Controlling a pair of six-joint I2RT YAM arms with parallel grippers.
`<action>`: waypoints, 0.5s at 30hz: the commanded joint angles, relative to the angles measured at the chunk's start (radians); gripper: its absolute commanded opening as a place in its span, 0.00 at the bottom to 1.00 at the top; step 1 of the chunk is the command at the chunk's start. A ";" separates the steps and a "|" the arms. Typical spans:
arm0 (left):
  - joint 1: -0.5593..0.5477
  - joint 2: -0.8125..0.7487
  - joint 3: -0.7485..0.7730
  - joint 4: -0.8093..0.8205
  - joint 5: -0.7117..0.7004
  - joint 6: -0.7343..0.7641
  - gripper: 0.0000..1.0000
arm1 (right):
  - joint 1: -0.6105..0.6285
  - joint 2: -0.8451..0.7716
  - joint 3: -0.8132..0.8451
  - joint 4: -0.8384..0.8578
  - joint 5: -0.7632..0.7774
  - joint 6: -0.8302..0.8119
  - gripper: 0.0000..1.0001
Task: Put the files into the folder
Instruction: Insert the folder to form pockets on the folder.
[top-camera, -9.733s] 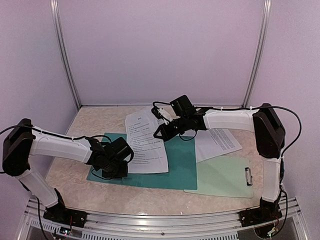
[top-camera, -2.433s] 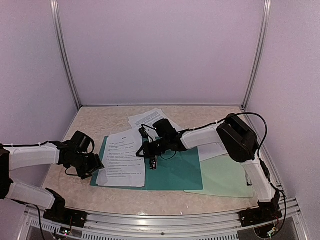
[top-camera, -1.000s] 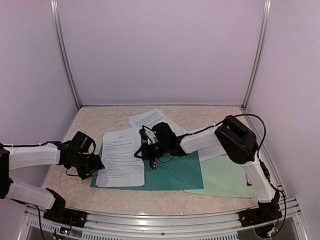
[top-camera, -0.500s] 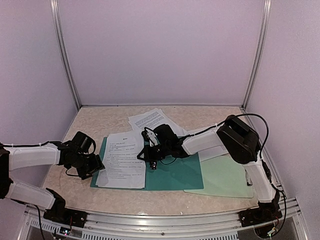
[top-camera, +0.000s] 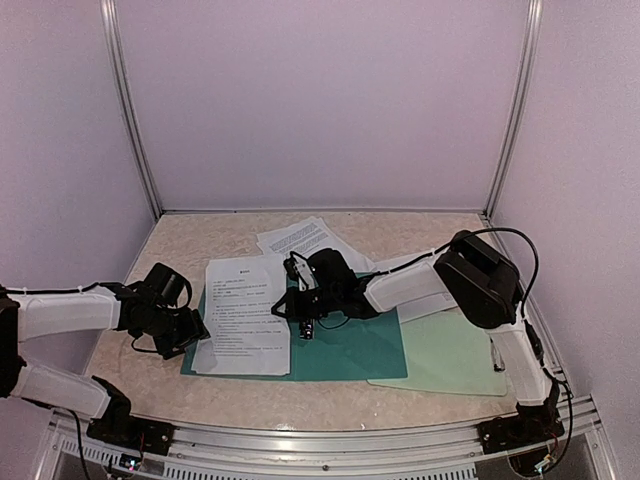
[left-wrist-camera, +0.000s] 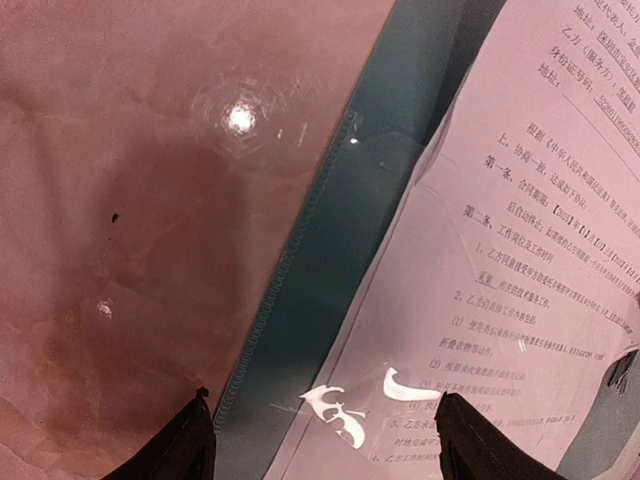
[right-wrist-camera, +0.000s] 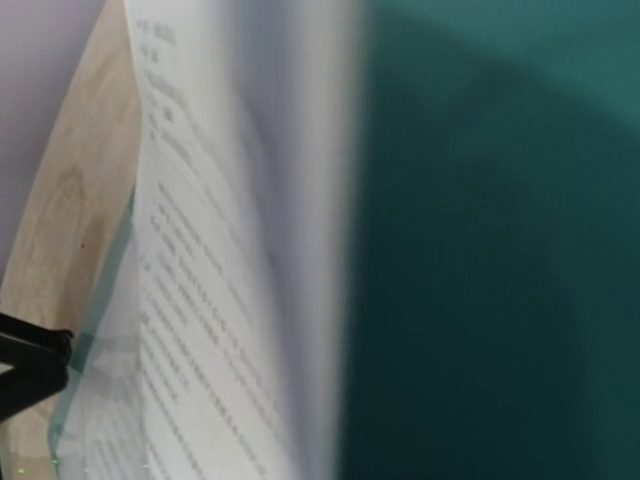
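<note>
Right claw (top-camera: 306, 322): closed, tips down at the right edge of the top sheet (top-camera: 245, 315); cannot tell whether paper is pinched. Sheet lies on the left half of the folder (top-camera: 355, 345), flat on the desk (top-camera: 190, 245). Left claw (left-wrist-camera: 322, 400): open, hovering over the folder's left edge. More files (top-camera: 300, 238) lie behind the folder.

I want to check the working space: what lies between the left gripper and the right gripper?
In the top view, one printed sheet lies between the left gripper and the right gripper, resting on the left part of the folder.
</note>
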 joint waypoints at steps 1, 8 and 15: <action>-0.015 0.024 -0.012 -0.059 0.038 0.000 0.73 | 0.023 0.007 0.022 0.032 0.007 0.024 0.00; -0.015 0.025 0.000 -0.062 0.041 0.010 0.74 | 0.031 -0.011 -0.015 0.030 0.012 0.028 0.00; -0.018 0.032 0.001 -0.058 0.043 0.011 0.74 | 0.045 -0.010 -0.018 0.009 0.020 0.016 0.00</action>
